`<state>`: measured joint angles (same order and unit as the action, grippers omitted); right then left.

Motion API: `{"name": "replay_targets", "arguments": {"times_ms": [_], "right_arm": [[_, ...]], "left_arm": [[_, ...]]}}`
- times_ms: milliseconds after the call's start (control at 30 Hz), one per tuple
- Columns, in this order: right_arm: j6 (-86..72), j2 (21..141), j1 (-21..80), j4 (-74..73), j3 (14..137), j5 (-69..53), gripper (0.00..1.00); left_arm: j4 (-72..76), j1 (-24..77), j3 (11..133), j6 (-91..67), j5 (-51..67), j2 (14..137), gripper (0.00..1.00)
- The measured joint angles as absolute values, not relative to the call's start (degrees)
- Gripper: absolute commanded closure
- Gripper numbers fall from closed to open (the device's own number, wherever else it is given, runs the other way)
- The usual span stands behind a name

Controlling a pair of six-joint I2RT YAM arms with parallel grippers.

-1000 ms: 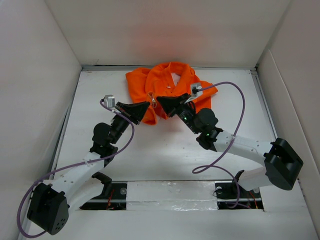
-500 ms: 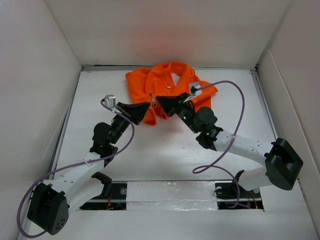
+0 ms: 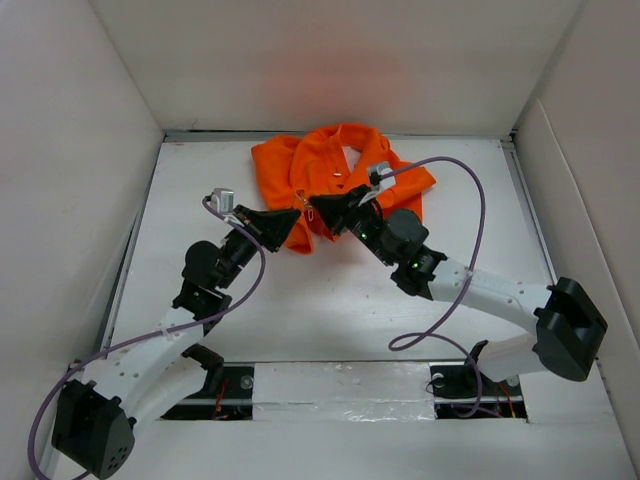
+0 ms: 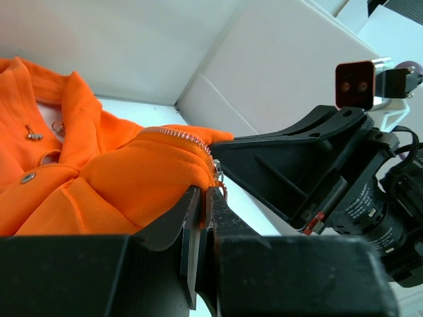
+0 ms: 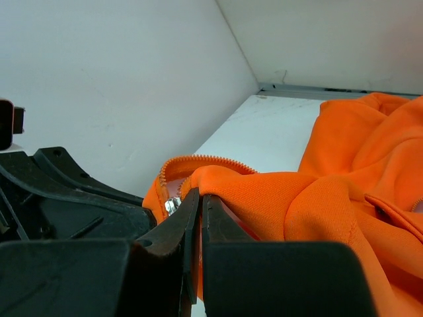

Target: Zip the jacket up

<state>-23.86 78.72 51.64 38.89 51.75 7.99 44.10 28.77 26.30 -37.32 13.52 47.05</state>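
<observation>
The orange jacket [image 3: 340, 170] lies bunched at the back middle of the table. Its bottom hem corners are lifted between the two grippers. My left gripper [image 3: 297, 215] is shut on the left front edge of the jacket [image 4: 132, 178], by the zipper teeth [image 4: 178, 134]. My right gripper [image 3: 318, 206] is shut on the right front edge of the jacket [image 5: 297, 198], next to the small metal zipper pull [image 5: 173, 205]. The two grippers almost touch tip to tip. The pale lining shows only as a sliver inside the fold.
White walls enclose the table [image 3: 330, 300] on the left, back and right. Purple cables [image 3: 470, 260] loop over both arms. The right gripper's body [image 4: 310, 172] fills the right of the left wrist view.
Both grippers have moved slightly with the hem, and have drawn closer together. The jacket's lower edge hangs slightly lower between them.
</observation>
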Motion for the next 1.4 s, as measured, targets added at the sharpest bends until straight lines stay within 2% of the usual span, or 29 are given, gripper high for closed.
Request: {"name": "replay_targets", "arguments": {"times_ms": [467, 867, 1133, 1400], "right_arm": [[-20.53, 75.07, 57.54, 36.23, 51.55, 13.52, 1.0], [-19.35, 76.95, 57.49, 34.15, 54.54, 14.44, 1.0], [-21.47, 78.91, 53.21, 33.56, 55.94, 8.45, 1.0], [-25.76, 81.19, 48.86, 33.78, 56.9, -2.81, 1.0]], "left_arm": [[37.34, 28.77, 26.83, -39.05, 12.4, 45.34, 1.0], [35.75, 28.75, 26.83, -39.09, 13.54, 44.12, 1.0], [38.39, 28.73, 26.7, -39.48, 16.12, 43.03, 1.0], [38.63, 28.38, 25.96, -39.48, 16.95, 42.26, 1.0]]}}
